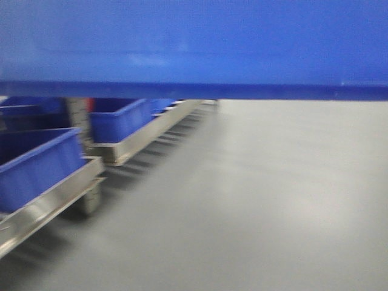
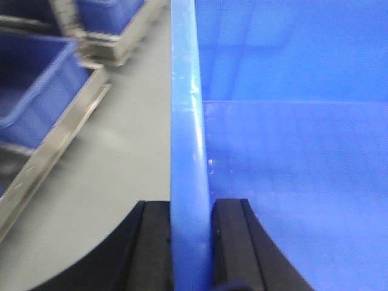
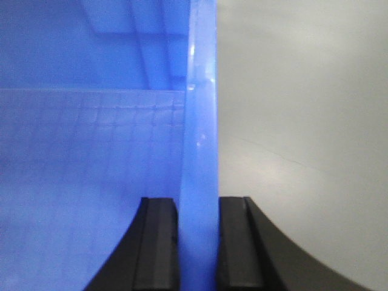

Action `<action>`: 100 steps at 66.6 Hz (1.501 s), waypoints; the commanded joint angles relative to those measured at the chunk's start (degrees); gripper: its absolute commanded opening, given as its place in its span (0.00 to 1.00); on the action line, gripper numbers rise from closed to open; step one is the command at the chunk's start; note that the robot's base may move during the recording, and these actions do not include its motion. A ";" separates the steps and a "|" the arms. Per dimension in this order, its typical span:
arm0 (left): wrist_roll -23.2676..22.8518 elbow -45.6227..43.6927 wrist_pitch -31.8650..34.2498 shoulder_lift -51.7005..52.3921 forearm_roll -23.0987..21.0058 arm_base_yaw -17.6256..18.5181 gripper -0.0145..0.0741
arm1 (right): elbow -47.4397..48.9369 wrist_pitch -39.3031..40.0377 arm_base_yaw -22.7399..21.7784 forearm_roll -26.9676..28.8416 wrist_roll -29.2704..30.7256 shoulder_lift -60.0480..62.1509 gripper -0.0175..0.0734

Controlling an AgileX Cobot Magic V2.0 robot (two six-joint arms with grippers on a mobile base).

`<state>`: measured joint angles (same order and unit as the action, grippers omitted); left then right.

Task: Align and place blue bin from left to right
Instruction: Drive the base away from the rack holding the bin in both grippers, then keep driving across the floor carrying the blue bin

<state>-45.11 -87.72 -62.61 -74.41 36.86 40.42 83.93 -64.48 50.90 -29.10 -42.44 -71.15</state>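
The smooth blue bin filled twelve o'clock; left gripper and right gripper each pinched its thick rim.

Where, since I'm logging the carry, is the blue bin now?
The blue bin spans the front view's top, above the grey floor; left gripper and right gripper clamp its opposite rims.

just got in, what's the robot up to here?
Both arms hold the blue bin: the left end effector is shut on its left wall rim, the right end effector on its right wall rim. The bin fills the top of the front view, apparently held above the grey floor. To the left, other blue bins sit on metal rails.
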 commanded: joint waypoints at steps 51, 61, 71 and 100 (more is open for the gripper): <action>0.31 -0.62 3.95 1.05 2.65 0.53 0.04 | 0.58 3.65 0.21 -2.73 1.05 1.08 0.11; 0.31 -0.62 3.95 1.05 2.65 0.53 0.04 | 0.58 3.65 0.21 -2.73 1.05 1.08 0.11; 0.31 -0.62 3.95 1.05 2.65 0.53 0.04 | 0.58 3.65 0.21 -2.73 1.05 1.08 0.11; 0.31 -0.62 3.95 1.05 2.65 0.53 0.04 | 0.58 3.69 0.21 -2.73 1.05 1.08 0.11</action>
<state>-45.11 -87.72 -62.52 -74.41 36.74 40.42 83.93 -64.60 50.90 -29.10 -42.44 -70.94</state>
